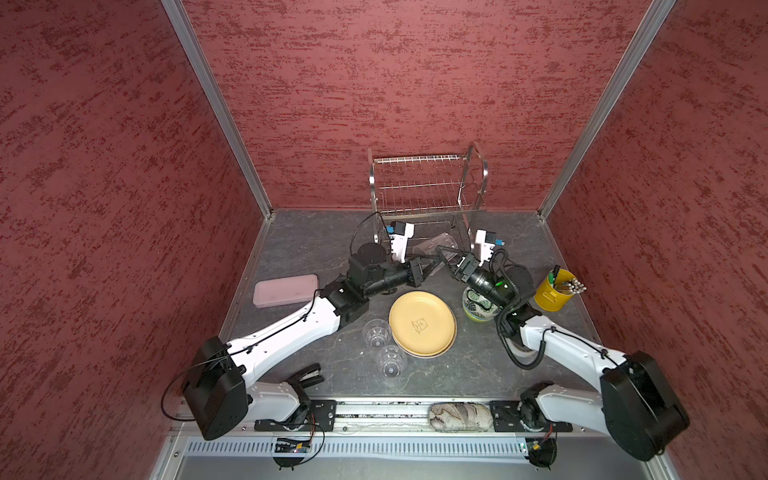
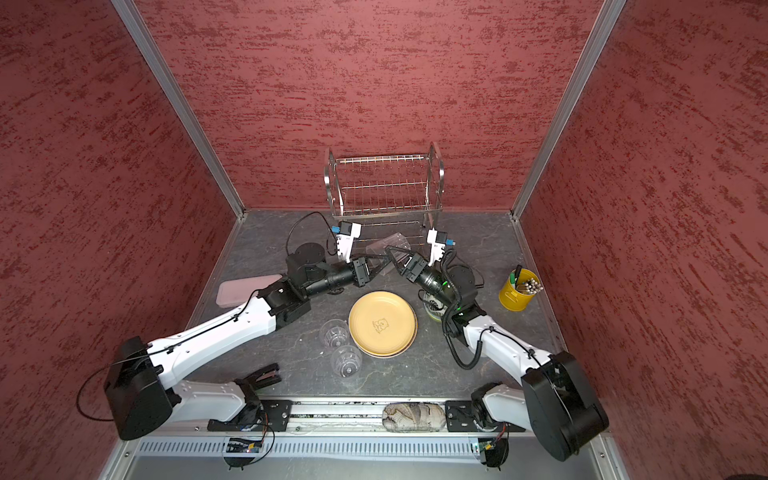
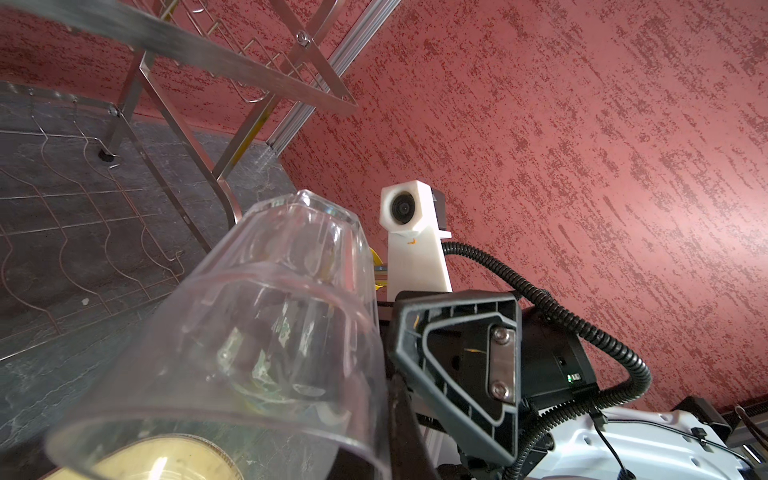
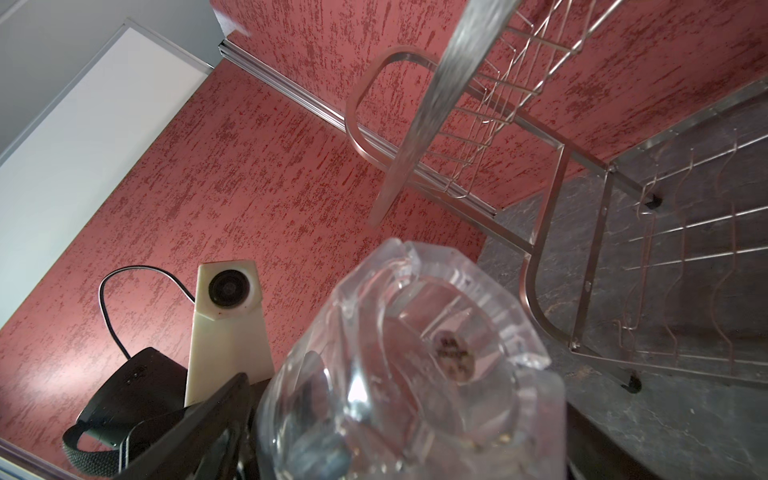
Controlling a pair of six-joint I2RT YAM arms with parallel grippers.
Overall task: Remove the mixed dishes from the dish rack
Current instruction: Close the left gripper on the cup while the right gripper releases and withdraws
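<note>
**Clear plastic aloft before the dish rack (image 1: 424,187)**

Held above the grey table (image 1: 307,249), just in front of the rack's lower tier: a clear tumbler (image 1: 436,243), tilted, base toward the rack. Pinched at the rim by the left gripper (image 1: 437,263), fingers together on the wall. Flanked by the right gripper (image 1: 445,259), jaws spread wide to either side of the base, one finger (image 3: 457,353) just beside the plastic. Above it at close range, in both wrist views, a blurred steel bar of the rack. Nearer the camera, lying on the table: the tan-yellow plate (image 1: 422,322), another rim showing under its edge. Standing just beside its left edge: a second tumbler (image 1: 376,332) and a third tumbler (image 1: 390,360). Half hidden under the right arm: the green-leaf bowl (image 1: 476,309). Off to the right, a yellow bucket (image 1: 550,297) of utensils; off to the left, a flat pink box (image 1: 284,290).
</note>
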